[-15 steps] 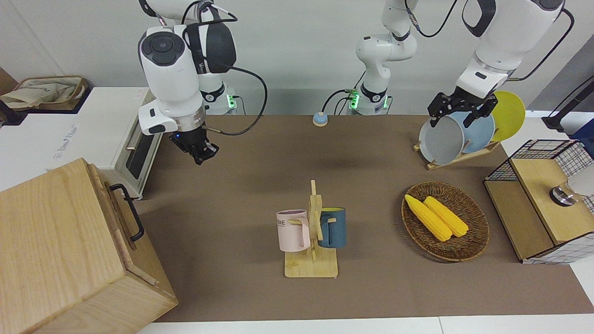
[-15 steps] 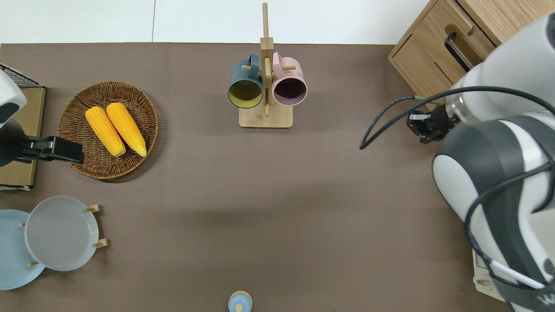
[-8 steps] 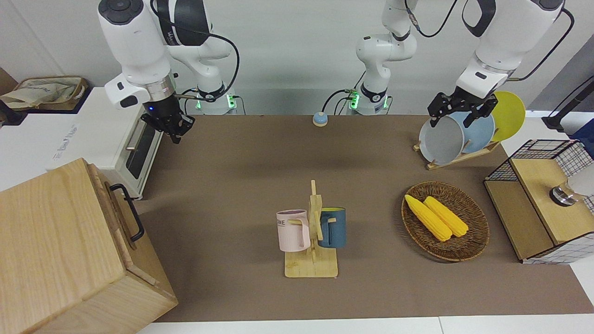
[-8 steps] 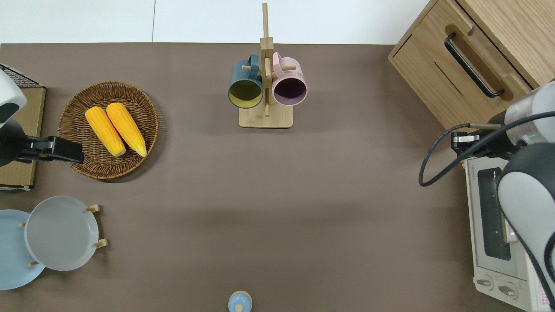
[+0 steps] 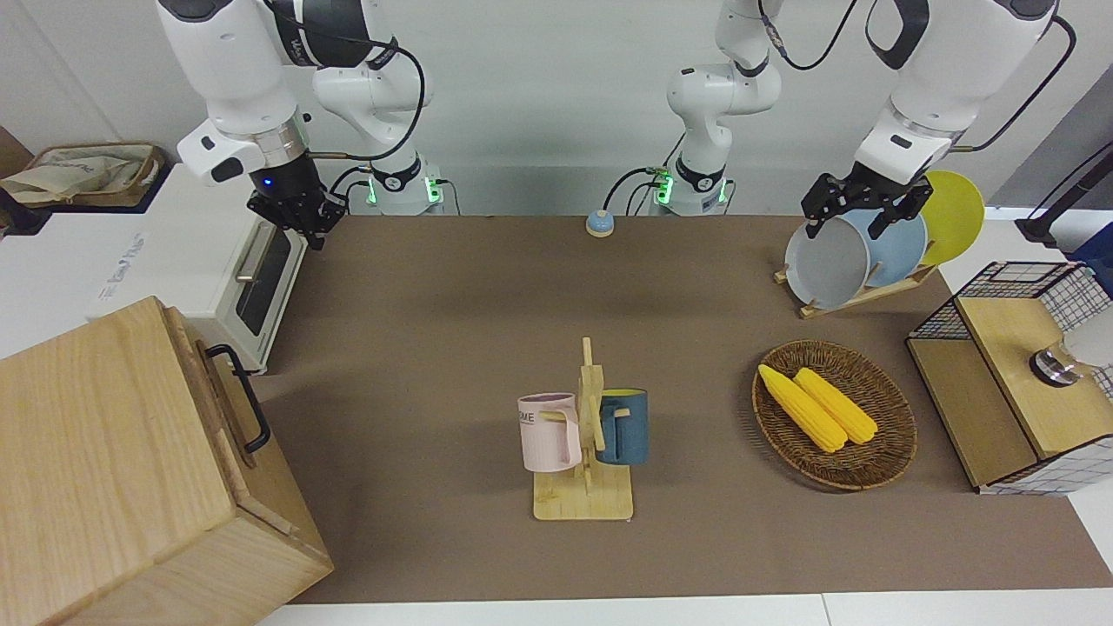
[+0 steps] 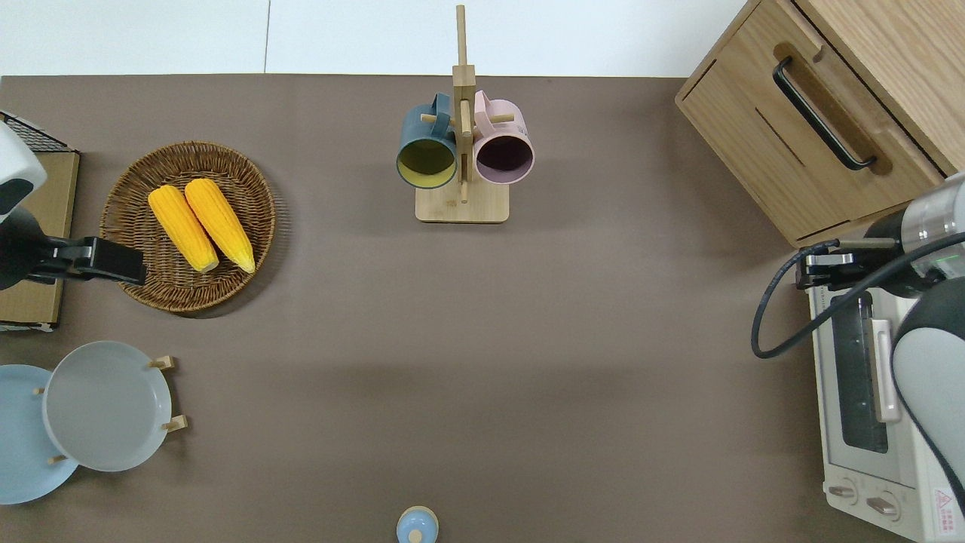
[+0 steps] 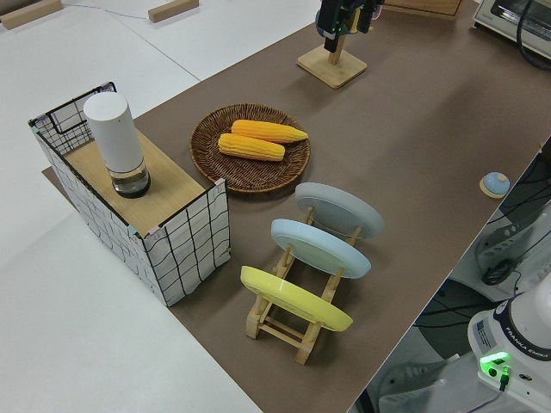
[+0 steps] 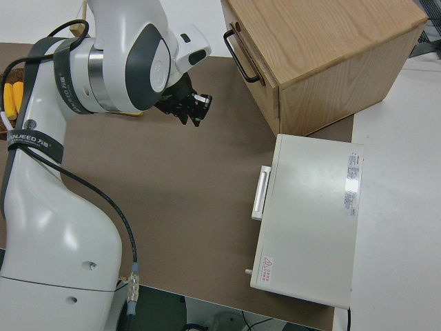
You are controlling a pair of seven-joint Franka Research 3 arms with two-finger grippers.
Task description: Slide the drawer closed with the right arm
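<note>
Fingers of right gripper (image 5: 300,219): spread can't be told in any view.

Front view: right gripper up over toaster oven (image 5: 228,287) edge; drawer (image 5: 228,416) sits flush in wooden box (image 5: 104,469), w/ black handle, at right arm's end of bench (image 5: 435,287), farther from robots than oven. Left arm parked.

Overhead: right gripper (image 6: 818,270) partly hidden by its wrist & cable; box cut off by frame.

Right side view: gripper (image 8: 193,110) seen end-on, near drawer (image 8: 251,58).
</note>
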